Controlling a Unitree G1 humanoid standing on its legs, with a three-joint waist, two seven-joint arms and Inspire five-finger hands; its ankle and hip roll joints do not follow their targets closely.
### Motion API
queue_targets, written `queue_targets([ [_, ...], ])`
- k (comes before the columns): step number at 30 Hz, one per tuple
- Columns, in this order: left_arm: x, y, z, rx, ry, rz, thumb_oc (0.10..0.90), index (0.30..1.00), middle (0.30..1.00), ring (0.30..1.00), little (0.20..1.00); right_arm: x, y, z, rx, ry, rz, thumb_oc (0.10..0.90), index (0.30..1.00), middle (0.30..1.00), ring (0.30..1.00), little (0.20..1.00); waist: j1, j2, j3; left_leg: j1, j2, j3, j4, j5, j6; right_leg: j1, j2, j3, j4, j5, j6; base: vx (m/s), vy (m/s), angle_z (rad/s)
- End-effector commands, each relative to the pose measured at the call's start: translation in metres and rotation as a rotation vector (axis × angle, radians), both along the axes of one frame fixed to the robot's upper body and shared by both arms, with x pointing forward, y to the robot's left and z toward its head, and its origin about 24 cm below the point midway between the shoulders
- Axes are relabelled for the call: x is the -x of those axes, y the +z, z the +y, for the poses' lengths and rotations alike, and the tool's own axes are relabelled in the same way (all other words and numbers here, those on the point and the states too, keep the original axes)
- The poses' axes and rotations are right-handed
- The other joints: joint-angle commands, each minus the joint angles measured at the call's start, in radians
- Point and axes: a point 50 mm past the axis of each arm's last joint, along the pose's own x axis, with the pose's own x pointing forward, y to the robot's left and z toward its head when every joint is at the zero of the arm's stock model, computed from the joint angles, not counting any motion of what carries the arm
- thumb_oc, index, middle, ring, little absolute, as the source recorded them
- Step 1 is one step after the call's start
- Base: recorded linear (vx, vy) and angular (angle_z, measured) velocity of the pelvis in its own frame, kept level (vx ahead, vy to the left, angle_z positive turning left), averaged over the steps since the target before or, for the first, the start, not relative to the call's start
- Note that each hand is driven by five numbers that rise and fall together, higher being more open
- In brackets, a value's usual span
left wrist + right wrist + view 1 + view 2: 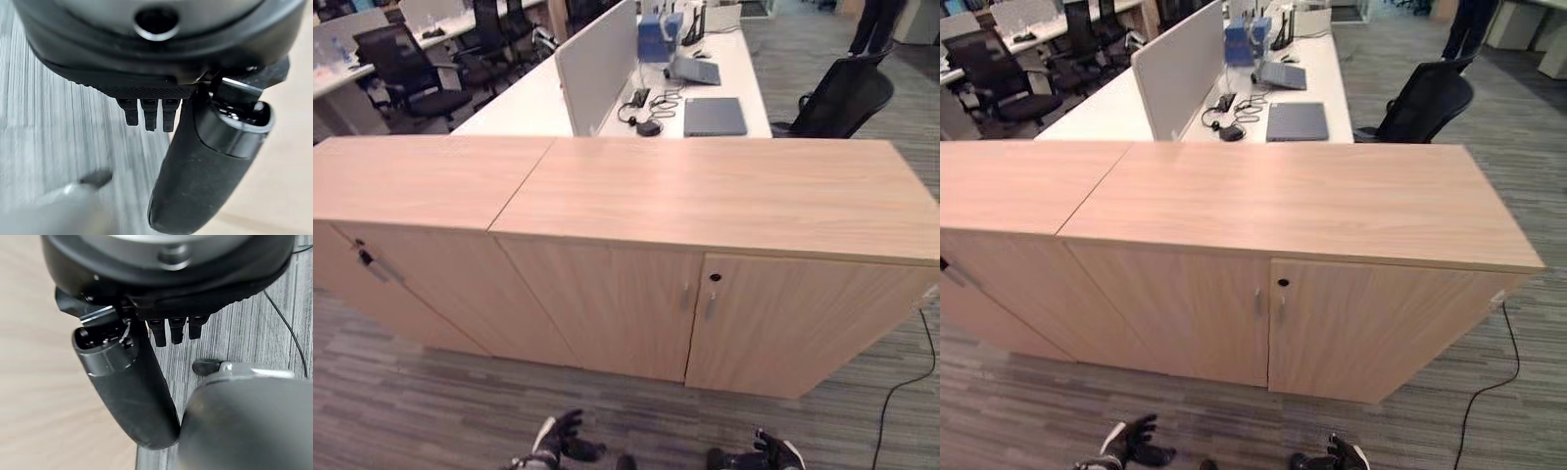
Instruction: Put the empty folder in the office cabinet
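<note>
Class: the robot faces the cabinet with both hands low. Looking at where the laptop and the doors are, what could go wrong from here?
1. The grey laptop lies on the desk behind the cabinet, so reaching over may fall short.
2. The cabinet doors are closed; their slim handles may slip from the fingers.
3. Left hand and right hand hang low, near the doors.

Even, bright indoor light falls from above, leaving a soft sheen on the cabinet (724, 196) top. Edges bend outward in the head views. The carpet (58, 122) streaks with blur in the wrist views.

Light wood-grain cabinet (705, 196), grey-striped carpet (460, 411)
</note>
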Motion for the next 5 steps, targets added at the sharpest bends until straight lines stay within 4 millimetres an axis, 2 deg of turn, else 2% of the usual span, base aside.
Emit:
queue_targets([
  [1, -0.0251, 0.0073, 0.0007, -0.031, -0.099, -0.063, 0.8, 0.9, 0.9, 0.9, 0.9, -0.0477, 0.0188, -0.0122, 0.034, 0.013, -0.155, 0.8, 0.9, 0.9, 0.9, 0.9, -0.012, 0.009, 0.012, 0.062, 0.038, -0.01, 0.019, -0.107, -0.067, 0.076, -0.059, 0.011, 0.042, -0.157, 0.069, 0.0, -0.087, -0.07],
  [5, -0.0205, 0.0051, -0.0057, 0.007, -0.129, -0.039, 0.8, 0.9, 0.9, 0.9, 0.9, -0.049, 0.0187, -0.0175, 0.053, 0.032, -0.129, 0.8, 0.9, 0.9, 0.9, 0.9, -0.016, 0.022, 0.02, 0.071, 0.059, 0.013, 0.021, -0.099, -0.079, 0.083, -0.043, 0.018, 0.025, -0.156, 0.062, 0.0, -0.078, -0.16],
])
